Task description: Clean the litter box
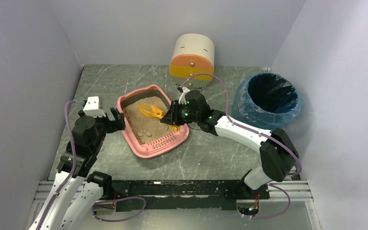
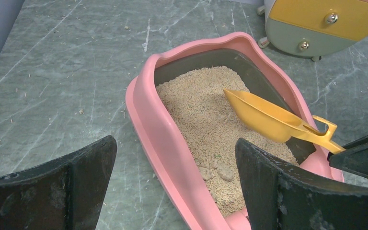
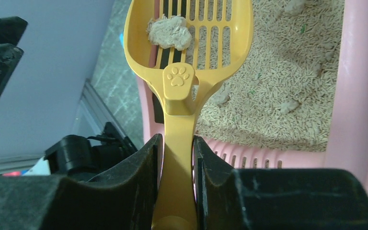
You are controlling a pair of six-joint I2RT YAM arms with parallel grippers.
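The pink litter box [image 1: 152,149] lies mid-table, holding beige litter and a few clumps [image 2: 220,171]. My right gripper [image 1: 175,115] reaches in from the right and is shut on the handle of a yellow slotted scoop [image 1: 151,111]. The scoop [image 3: 177,96] hangs above the litter with one clump [image 3: 170,32] in its bowl. The fingers [image 3: 143,163] press both sides of the handle. My left gripper [image 1: 119,118] is open at the box's left wall [image 2: 158,129], one finger [image 2: 91,167] over the table, the other at the rim. It holds nothing.
A cream-and-orange round drawer unit [image 1: 192,57] stands at the back behind the box. A blue-lined round bin [image 1: 267,98] stands at the right, beyond my right arm. Grey walls close in on three sides.
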